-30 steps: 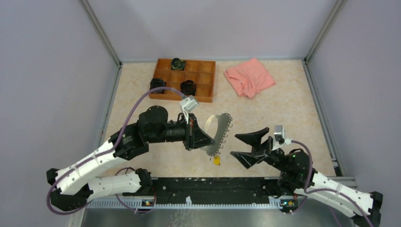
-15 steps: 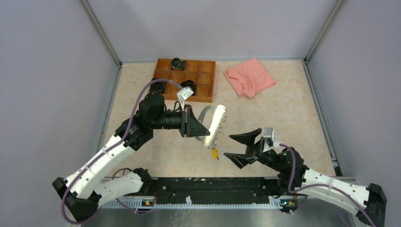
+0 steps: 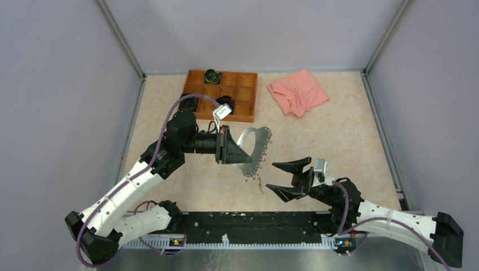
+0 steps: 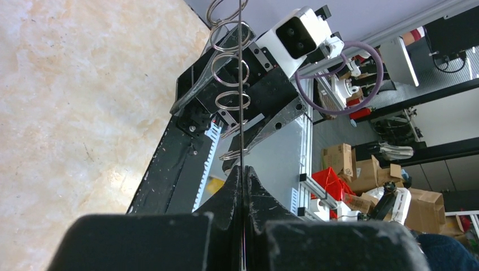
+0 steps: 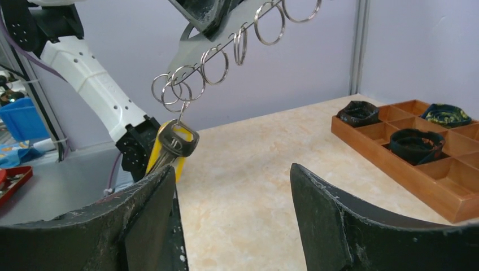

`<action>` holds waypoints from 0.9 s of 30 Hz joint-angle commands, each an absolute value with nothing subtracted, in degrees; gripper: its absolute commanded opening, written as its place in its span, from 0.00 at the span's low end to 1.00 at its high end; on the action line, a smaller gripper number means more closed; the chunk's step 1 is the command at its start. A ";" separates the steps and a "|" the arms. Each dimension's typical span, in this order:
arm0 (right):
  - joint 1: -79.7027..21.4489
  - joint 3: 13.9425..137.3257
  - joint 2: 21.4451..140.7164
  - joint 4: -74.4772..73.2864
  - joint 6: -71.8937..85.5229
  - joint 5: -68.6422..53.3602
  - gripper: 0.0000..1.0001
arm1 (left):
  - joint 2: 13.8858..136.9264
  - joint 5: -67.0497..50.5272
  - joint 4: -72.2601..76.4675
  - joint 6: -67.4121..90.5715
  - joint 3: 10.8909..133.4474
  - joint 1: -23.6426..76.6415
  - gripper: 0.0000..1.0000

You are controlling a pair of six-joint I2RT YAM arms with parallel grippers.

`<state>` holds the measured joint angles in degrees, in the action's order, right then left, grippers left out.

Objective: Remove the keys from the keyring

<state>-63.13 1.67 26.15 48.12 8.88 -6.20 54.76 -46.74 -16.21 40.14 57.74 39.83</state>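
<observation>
My left gripper (image 3: 233, 152) is shut on the keyring (image 3: 254, 150), a flat silvery oval plate held above the table, with small split rings along its rim. In the left wrist view the keyring (image 4: 241, 84) shows edge-on, pinched between the closed fingers. The keys (image 3: 260, 184) hang from its lowest ring; in the right wrist view the keys (image 5: 169, 148) have a yellow and a dark head, just beyond my left finger. My right gripper (image 3: 275, 176) is open and empty, just right of the hanging keys. The keyring's rings (image 5: 217, 65) run overhead in that view.
A wooden compartment tray (image 3: 244, 96) with black round objects (image 3: 213, 75) stands at the back, also in the right wrist view (image 5: 429, 169). A pink cloth (image 3: 297, 91) lies at the back right. A black rail (image 3: 248, 220) runs along the near edge.
The left gripper has tilted the keyring a little, and the keys still hang clear of the table. The right gripper has moved only a little, still open.
</observation>
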 commanded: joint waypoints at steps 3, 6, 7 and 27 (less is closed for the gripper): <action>-65.10 6.24 27.61 47.99 4.95 -7.88 0.69 | 54.54 -49.10 -10.67 41.93 57.09 39.34 0.00; -66.13 7.49 28.59 47.44 4.70 -7.83 0.65 | 54.50 -49.24 -10.19 42.30 56.61 39.33 0.00; -66.52 7.77 28.85 47.45 4.74 -7.78 0.65 | 54.50 -49.29 -10.14 42.28 56.53 39.29 0.00; -72.72 11.64 39.97 52.00 3.24 -4.35 0.54 | 53.70 -49.35 -8.28 43.73 54.84 39.29 0.00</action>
